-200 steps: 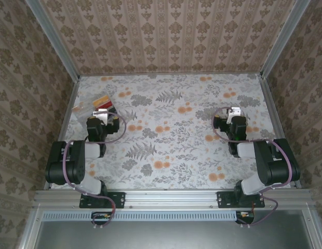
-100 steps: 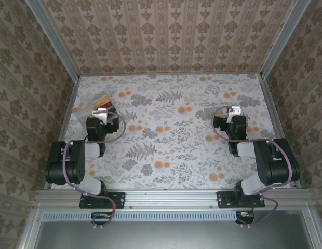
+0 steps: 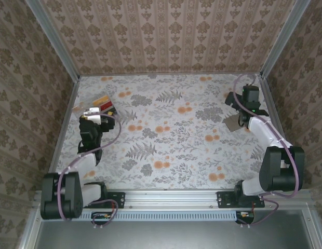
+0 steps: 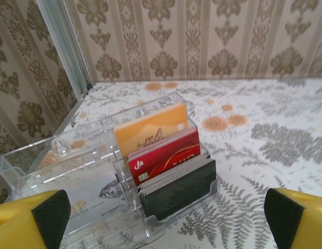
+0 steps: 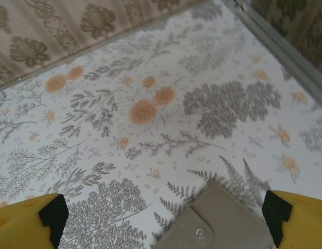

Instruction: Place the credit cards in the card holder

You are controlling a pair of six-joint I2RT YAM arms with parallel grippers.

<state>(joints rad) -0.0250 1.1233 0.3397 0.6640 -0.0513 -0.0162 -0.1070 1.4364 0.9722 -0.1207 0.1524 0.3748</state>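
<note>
upright credit cards (image 4: 163, 162) in clear box (image 4: 72, 166), taupe card holder (image 5: 219, 224) flat

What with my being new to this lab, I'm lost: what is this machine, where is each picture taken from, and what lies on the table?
These are two robot arms bolted at the near edge of a table, each ending in a two-finger gripper. The wide picture looks down from above and behind them; the other two come from cameras on the wrists, yellow shapes being fingers. The left gripper, open, faces a clear box with an orange card, a red card and black cards standing in it. The right gripper, open, hovers by the card holder lying on the table. Nothing is held.
</note>
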